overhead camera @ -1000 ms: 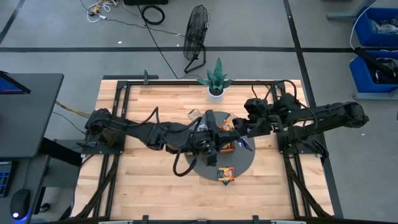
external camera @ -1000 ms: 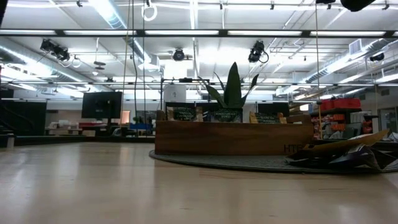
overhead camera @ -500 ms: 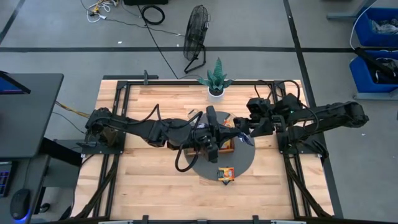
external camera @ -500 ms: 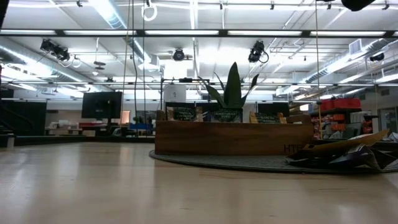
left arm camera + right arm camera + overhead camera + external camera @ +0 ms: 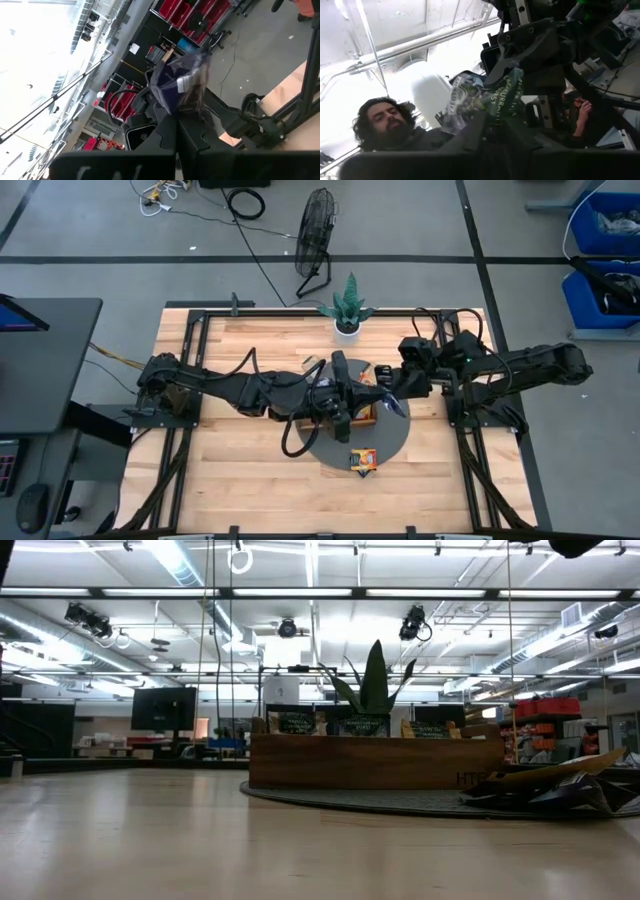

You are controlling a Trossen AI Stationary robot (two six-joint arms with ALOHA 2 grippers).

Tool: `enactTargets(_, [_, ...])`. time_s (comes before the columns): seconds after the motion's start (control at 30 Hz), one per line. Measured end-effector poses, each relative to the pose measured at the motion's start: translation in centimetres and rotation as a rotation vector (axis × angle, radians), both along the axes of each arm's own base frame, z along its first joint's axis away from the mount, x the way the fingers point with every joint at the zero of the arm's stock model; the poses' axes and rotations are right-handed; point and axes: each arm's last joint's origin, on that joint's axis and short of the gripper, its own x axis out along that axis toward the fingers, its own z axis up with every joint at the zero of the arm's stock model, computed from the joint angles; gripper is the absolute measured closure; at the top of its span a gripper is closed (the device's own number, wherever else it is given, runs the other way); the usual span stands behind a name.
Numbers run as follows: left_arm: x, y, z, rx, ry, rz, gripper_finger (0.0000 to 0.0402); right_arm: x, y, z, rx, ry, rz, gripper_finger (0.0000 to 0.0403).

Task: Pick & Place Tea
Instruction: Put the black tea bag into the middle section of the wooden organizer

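- Both arms met over the middle of the table [image 5: 230, 480], above the round grey mat [image 5: 385, 442] and the wooden tray [image 5: 375, 762] standing on it.
- The left gripper [image 5: 182, 107] was raised over the tray, its jaws clamped on a dark blue sachet [image 5: 180, 82] that stood up beyond the fingertips.
- The right gripper [image 5: 487, 112] faced it from the other side, just beside it, jaws closing on the green-printed side of the same sachet.
- In the overhead view a blue sachet [image 5: 392, 406] showed between the two grippers; I could not tell from there which of them held it.
- Upright sachets [image 5: 365, 725] already stood in the tray's compartments, and one orange sachet [image 5: 363, 459] lay flat at the mat's near edge, well apart from both grippers.
- The relation that mattered, as I judged it: the one held sachet pointed out past the left jaws into the closing right jaws, with the tray directly below the left gripper, which was the nearer to it.
- A person showed in the right wrist view, beyond the table.
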Motion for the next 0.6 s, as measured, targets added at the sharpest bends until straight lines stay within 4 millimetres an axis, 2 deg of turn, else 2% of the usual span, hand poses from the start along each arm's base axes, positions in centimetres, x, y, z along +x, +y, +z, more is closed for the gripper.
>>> enactTargets(0.1, [0.0, 0.0, -0.1, 0.002, 0.007, 0.000, 0.0400, 0.0, 0.0, 0.0, -0.015, -0.009, -0.009, 0.0393])
enactTargets(0.43, [-0.1, -0.5, -0.2, -0.150, -0.012, 0.001, 0.0384, 0.2, 0.0, -0.3, -0.038, 0.002, -0.027, 0.0401])
enactTargets(0.6, [-0.8, -1.4, 0.0, -0.263, -0.050, 0.132, 0.0353, 0.2, 0.0, -0.3, -0.044, 0.008, -0.019, 0.0402])
